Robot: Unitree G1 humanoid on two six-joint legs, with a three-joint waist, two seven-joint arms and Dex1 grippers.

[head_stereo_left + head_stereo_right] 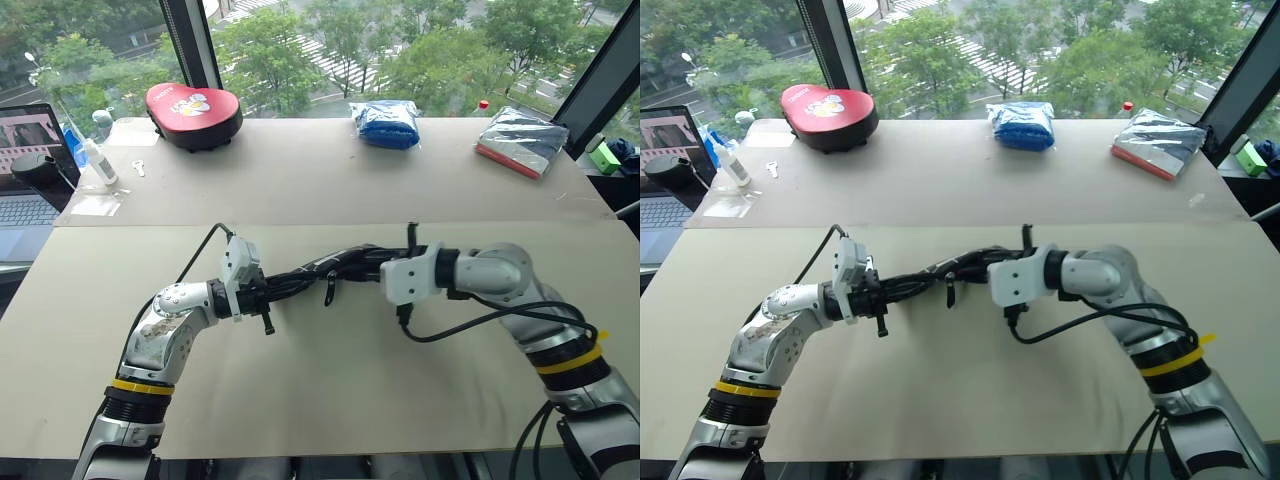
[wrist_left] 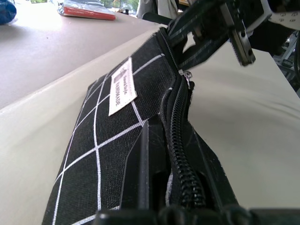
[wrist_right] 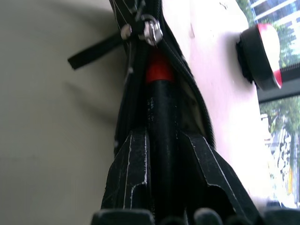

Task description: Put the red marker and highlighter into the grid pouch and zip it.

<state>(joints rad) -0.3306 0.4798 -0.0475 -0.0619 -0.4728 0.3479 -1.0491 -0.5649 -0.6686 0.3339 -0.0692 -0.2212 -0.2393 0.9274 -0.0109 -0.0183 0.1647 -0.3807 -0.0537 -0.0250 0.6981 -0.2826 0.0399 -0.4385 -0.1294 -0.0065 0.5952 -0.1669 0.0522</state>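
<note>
While the left hand (image 1: 262, 292) is clamped tight on one end of the flat black fabric grid pouch with white lines (image 2: 112, 140), held above the beige surface (image 1: 330, 390) at mid-frame, the right hand (image 3: 161, 154), part-closed, grips the dark-barrelled marker with the bright red cap (image 3: 159, 93), cap-first at the pouch's open zipper mouth. The marker should probably go in along the zipper line, with release only once the barrel is well inside. The lime-green highlighter cannot be made out; the pouch interior is hidden.
</note>
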